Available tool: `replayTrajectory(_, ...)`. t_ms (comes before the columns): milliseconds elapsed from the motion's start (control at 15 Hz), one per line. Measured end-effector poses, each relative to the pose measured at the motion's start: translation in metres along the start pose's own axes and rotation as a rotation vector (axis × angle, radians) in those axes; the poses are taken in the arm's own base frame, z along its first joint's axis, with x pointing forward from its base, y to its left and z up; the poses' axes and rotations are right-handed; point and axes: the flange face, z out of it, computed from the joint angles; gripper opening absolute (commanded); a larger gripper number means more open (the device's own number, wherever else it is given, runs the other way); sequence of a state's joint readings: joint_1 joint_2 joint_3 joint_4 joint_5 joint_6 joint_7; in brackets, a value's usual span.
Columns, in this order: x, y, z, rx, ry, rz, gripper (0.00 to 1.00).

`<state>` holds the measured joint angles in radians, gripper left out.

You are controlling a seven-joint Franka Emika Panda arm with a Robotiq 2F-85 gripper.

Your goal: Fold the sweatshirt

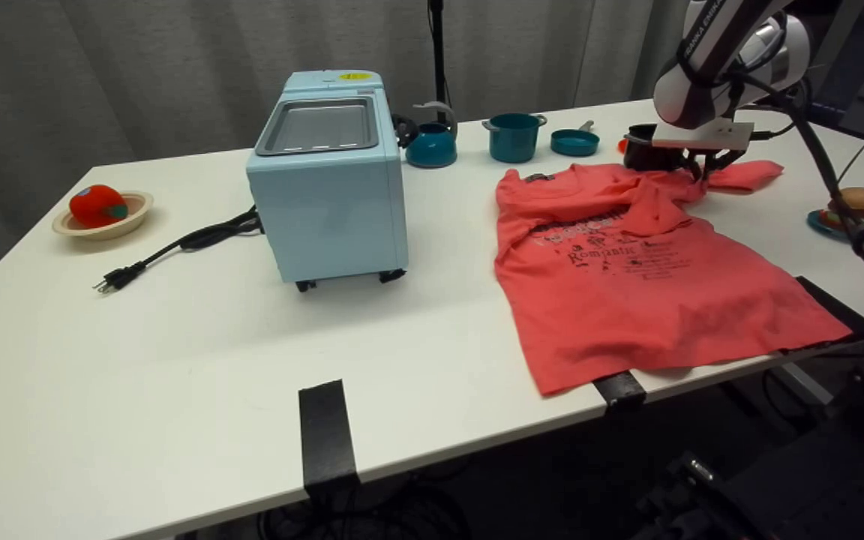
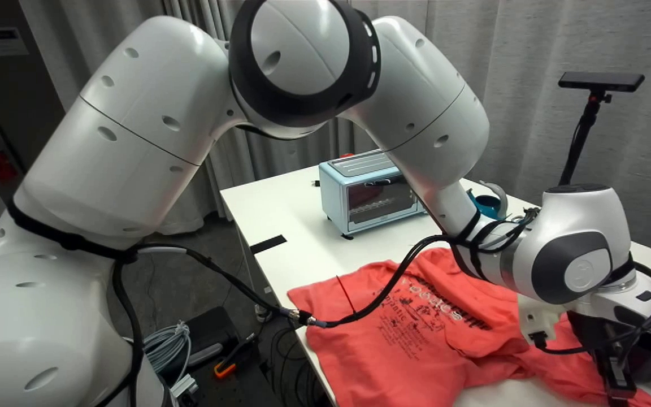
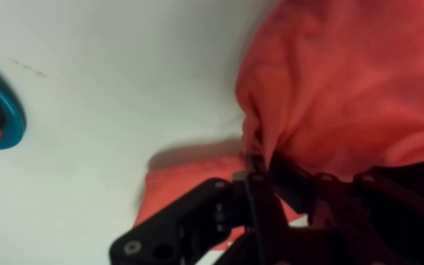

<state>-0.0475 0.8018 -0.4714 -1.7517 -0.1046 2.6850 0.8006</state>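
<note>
**Fold of coral-red soft cloth sweatshirt (image 1: 649,277): sleeve-side pinch**

The sweatshirt lies print up on the white flat-topped bench (image 1: 199,375), hem close to the edge that bears black tape strips (image 1: 327,435), collar toward the opposite, curtain-side edge. A sleeve-like fold (image 1: 653,210) covers part of the chest print. A sleeve end (image 1: 747,176) points away from the light-blue boxy toaster oven (image 1: 327,202).

The black two-finger gripper (image 3: 267,162) is clamped on the sweatshirt: in the wrist view, creases run straight in between its tips, where sleeve seems to meet bunched cloth. Layers caught: cannot tell. A round black pot (image 1: 642,156) sits just beside it.

Handling (judged): light, limp, not fragile; the cloth should drape rather than keep a shape. A thick ruck ought to hold; a thin one may slide out. The bench looks smooth, so a low pull could drag the whole garment. Better hold for a sleeve: near the cuff, through both layers, lifted, then laid across the chest. The present pinch looks further inboard, so the sleeve end may trail or brush the pot. For the later body fold, the hem corners at the taped edge look best.

Step in hand (judged): bringing in the second sleeve.
</note>
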Motion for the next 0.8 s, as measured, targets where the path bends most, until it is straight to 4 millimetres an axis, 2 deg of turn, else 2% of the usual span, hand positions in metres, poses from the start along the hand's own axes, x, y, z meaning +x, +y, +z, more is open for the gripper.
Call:
replayTrajectory(200, 0.003, -0.006, -0.032, 0.024, 0.032, -0.015, 0.03)
replayTrajectory(467, 0.000, -0.019, -0.090, 0.080, 0.059, -0.064, 0.03)
replayTrajectory(800, -0.030, -0.043, -0.150, 0.139, -0.002, -0.174, 0.03)
